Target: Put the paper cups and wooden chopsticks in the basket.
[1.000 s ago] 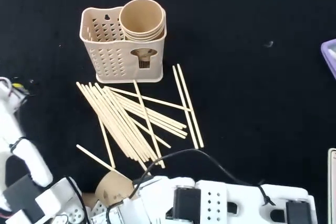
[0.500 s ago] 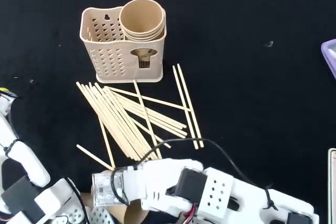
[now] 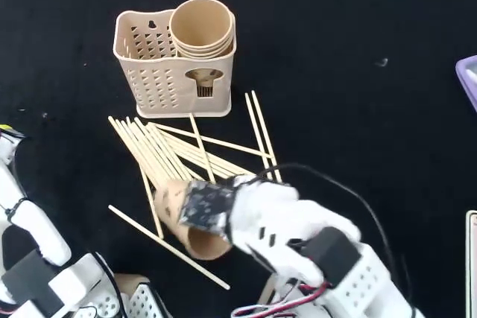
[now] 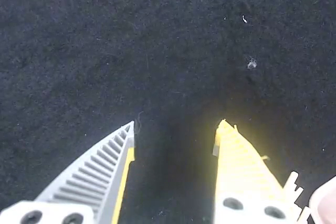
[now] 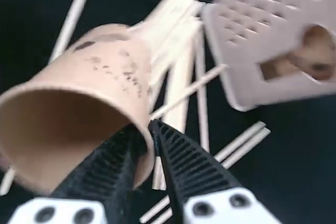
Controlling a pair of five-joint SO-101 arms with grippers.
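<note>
right gripper (image 5: 148,128): clamped on the held cup's wall at the rim. One black finger is inside the mouth, one outside, just paper between them.
held cup (image 3: 171,210): on its side in the right gripper, over the near end of the chopsticks. Base points toward the basket, mouth toward the near table edge. Dark speckles on its side. Can't tell if it touches the sticks under it.
basket (image 3: 160,72): upright, far-left part of the table, perforated walls, two compartments.
cup stack (image 3: 202,26): nested paper cups, upright in the basket's right-hand compartment as seen in the high view.
chopsticks (image 3: 168,150): loose fan flat on the cloth, just in front of the basket.
chopstick pair (image 3: 263,139): two sticks side by side at the right edge of the fan.
stray chopstick (image 3: 160,242): alone, diagonal, nearer the front edge, running just past the held cup's mouth.
left gripper (image 4: 176,124): fingers spread wide, one grey and one yellow, over bare black cloth.
left arm (image 3: 33,236): near-left corner, well apart from basket and fan.
table (image 3: 358,132): black cloth top.
purple object (image 3: 467,80): cut off at the right edge, can't tell what it is.
</note>
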